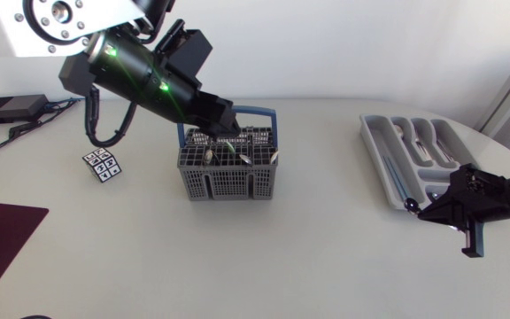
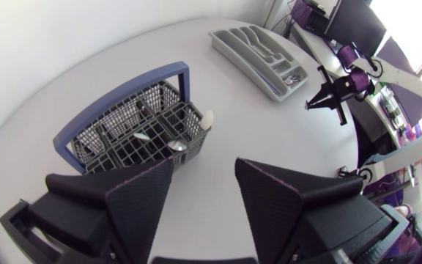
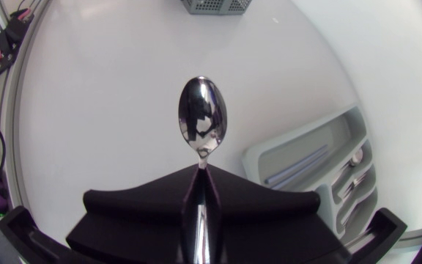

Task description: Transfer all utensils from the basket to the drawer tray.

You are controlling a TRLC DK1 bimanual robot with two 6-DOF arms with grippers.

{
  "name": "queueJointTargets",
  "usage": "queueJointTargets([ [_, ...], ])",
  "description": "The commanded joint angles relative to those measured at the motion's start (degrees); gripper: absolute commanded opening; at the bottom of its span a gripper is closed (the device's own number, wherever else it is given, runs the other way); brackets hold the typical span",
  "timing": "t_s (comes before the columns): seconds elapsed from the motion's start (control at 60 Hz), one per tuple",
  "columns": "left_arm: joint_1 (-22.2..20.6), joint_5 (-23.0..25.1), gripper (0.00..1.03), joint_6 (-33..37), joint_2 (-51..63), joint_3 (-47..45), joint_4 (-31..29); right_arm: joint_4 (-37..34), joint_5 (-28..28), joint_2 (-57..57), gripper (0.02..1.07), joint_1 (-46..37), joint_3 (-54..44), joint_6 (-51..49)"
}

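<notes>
White table (image 1: 308, 257). One spoon (image 3: 202, 117): light, stiff, slick steel, I judge; my right pincer (image 3: 200, 180) clenches its handle. My left pincer (image 2: 204, 172), released, by the basket (image 1: 227, 173).

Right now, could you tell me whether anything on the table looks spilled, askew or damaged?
Nothing stands out: the basket stands upright with utensils inside, the drawer tray lies flat, and the right tool grips a spoon. No utensil lies loose on the table.

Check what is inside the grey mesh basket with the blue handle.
Utensil ends poke up in the grey mesh basket: a metal spoon bowl and a pale tip. Lower parts are hidden behind the mesh, so the count is unclear.
</notes>
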Motion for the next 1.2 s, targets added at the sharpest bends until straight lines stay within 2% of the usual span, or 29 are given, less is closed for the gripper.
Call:
queueJointTargets([
  [0.0, -2.2, -2.1, 0.6, 1.2, 1.9, -1.4, 1.2, 0.3, 0.1, 4.0, 0.07, -3.0, 3.3, -5.9],
  [0.25, -7.2, -8.0, 0.6, 3.5, 3.5, -2.1, 3.5, 2.6, 3.4, 13.9, 0.08, -8.8, 12.0, -11.6],
  [0.45, -9.2, -11.6, 0.6, 4.5, 5.5, -2.2, 5.8, 6.1, 7.1, 20.5, 0.08, -10.3, 17.4, -13.2],
  [0.6, -10.1, -13.4, 0.6, 5.5, 7.0, -2.5, 8.0, 11.3, 10.3, 24.9, 0.08, -10.3, 18.5, -13.6],
  [0.867, -13.7, -19.6, 0.6, 7.3, 8.9, -4.0, 12.6, 17.4, 13.4, 28.7, 0.09, -9.8, 18.8, -14.0],
  [1.067, -15.6, -22.4, 0.6, 8.5, 9.9, -5.2, 15.8, 23.6, 13.3, 27.1, 0.28, -9.5, 15.5, -13.9],
  [1.183, -16.3, -24.9, 0.6, 9.1, 11.3, -6.1, 18.4, 26.5, 13.1, 23.8, 0.54, -9.5, 13.2, -12.8],
])
